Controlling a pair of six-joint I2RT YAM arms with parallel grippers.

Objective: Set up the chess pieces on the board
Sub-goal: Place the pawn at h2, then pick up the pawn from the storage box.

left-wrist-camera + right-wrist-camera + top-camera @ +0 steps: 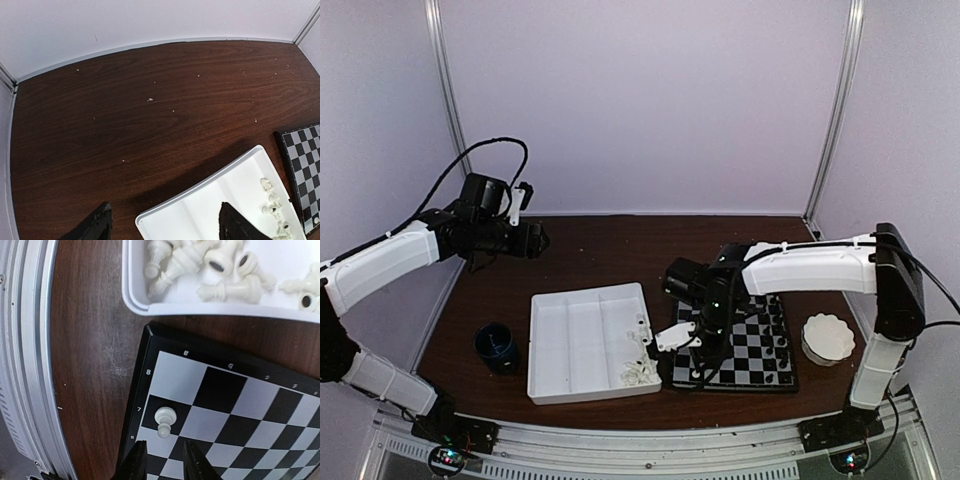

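Okay, my right gripper (165,462) sits low over the near left corner of the board (176,377). Its jaws are a little way apart, with nothing between them. Just past the tips, at 12 o'clock, a white pawn (165,421) is on a dark square in the row marked 7. It looks like it is standing up, but from this angle I cannot be sure. I think this step is letting that pawn go.

To do it well, I would open the jaws a bit more so no finger rubs the pawn. Then I would lift straight up, not sideways. The pawn is tiny and light, so one little bump could tip it or push it off its square.

The other white pieces (220,262) lie in a heap in the white tray (225,311). Seen from the top, the tray is at 9 o'clock from the board and just beside it. Its wall is in the way if I swing low, so I would go over it.

My left gripper (165,215) hangs at 10 o'clock over the brown table (150,100), with its jaws wide and empty. A blue cup (498,346) is at 9 o'clock from the tray. A white bowl (807,338) is at 3 o'clock from the board. Neither is in my path.
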